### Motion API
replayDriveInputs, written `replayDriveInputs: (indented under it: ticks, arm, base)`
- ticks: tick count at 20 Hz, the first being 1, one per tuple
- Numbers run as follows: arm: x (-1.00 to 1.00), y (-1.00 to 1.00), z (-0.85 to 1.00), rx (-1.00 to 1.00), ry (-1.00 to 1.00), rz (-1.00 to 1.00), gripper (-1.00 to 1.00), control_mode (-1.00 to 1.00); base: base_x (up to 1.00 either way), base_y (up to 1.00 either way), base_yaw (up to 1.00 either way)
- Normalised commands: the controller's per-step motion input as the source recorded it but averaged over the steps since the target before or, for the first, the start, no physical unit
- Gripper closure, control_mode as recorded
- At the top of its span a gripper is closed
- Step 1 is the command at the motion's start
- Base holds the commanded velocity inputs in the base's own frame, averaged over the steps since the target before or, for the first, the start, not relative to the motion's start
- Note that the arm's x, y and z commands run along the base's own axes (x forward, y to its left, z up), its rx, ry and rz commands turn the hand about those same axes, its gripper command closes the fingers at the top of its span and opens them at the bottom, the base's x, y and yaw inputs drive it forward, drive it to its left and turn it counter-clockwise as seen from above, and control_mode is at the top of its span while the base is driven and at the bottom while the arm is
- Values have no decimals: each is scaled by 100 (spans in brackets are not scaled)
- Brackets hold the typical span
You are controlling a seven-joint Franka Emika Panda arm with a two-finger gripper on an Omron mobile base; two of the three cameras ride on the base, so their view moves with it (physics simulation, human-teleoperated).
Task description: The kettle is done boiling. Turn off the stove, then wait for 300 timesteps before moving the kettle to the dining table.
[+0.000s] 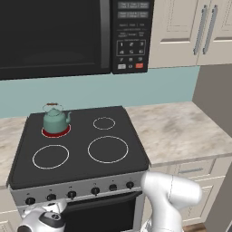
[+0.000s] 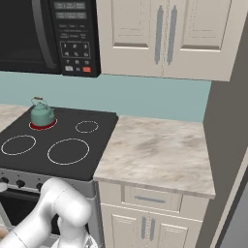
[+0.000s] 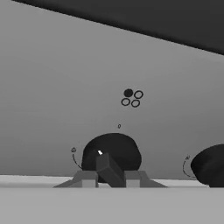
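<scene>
Kettle (image 1: 56, 119) first: from my left base camera the small teal-green pot sits upright on the stove's (image 1: 77, 149) rear-left burner (image 1: 56, 131), at about ten o'clock on the black glass top, and the ring under it glows red while the other three rings are plain white. Its thin arched brownish handle stands over the lid. My right base camera gives me the same kettle on the same red ring at the far left of the cooktop, with the marbled tabletop (image 2: 157, 152) touching the stove's right edge and pale cabinets (image 2: 164, 36) above it. A black microwave (image 1: 74, 34) with a keypad hangs over the stove, against the pale blue wall. Along the grey front panel (image 1: 81, 188) I count a row of black knobs, and the arm's wrist is down at the panel's left end, at roughly seven o'clock in the left base picture, just beside the leftmost knobs. Through the hand camera I see the gripper (image 3: 111, 178) up against one round black knob (image 3: 112, 154); its two grey fingertips (image 3: 88, 179) sit low on either side of the knob's raised grip bar, so I read the jaws as pinched in on that knob. Above it on the panel is a little four-ring burner symbol (image 3: 131, 98) with one ring filled in, and a second black knob (image 3: 210, 165) shows at about four o'clock, well apart from the first.
</scene>
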Motion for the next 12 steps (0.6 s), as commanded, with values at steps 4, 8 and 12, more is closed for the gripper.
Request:
replayDriveInputs:
  ticks: [4,8,12]
  arm:
    - [0,0,0,23,0,-1,100,-100]
    - [3,0,0,22,0,-1,100,-100]
    - [0,0,0,20,0,-1,100,-100]
  base:
    - [0,0,0]
    - [0,0,0]
    - [0,0,0]
